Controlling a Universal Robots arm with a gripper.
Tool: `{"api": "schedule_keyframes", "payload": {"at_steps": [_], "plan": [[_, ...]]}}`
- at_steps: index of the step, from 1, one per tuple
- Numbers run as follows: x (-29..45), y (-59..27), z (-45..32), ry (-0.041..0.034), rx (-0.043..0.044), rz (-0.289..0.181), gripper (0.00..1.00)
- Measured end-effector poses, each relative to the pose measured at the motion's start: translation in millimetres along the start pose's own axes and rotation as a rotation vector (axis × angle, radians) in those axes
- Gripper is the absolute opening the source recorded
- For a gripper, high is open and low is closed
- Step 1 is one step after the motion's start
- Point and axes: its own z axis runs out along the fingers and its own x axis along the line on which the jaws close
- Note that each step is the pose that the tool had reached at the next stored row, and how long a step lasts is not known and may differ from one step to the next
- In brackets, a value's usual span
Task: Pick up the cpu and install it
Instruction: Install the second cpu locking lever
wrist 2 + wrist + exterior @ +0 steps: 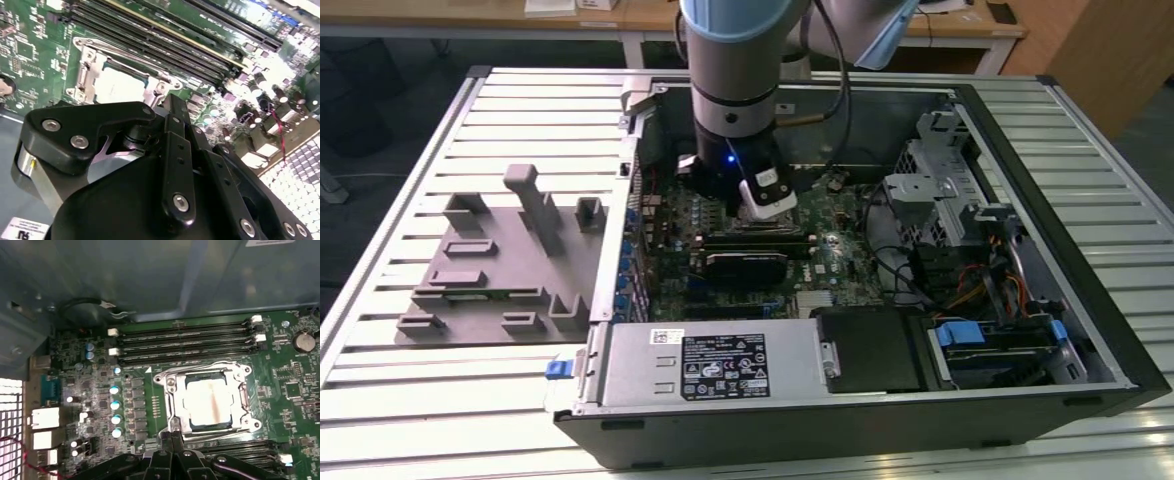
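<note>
The cpu lies flat inside the metal socket frame on the green motherboard, its silvery top plate facing up. In the second wrist view the cpu shows just beyond the black fingers. My gripper hangs a little above the board beside the socket's edge, its two fingers pressed together with nothing between them. In the exterior view the gripper is lowered into the open computer case, over the middle of the motherboard.
Memory slots run along both sides of the socket. A grey fixture block sits on the slatted table at the exterior view's left. The power supply, drive cage and loose cables crowd the case.
</note>
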Motion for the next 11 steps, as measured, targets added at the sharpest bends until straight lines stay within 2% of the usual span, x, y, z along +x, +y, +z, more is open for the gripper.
{"api": "schedule_keyframes", "payload": {"at_steps": [5,11], "plan": [[-6.7,7.4,1.7,-0.0019,0.0082,0.004,0.11],[-11.4,17.3,4.0,-0.0051,0.0301,0.005,0.11]]}}
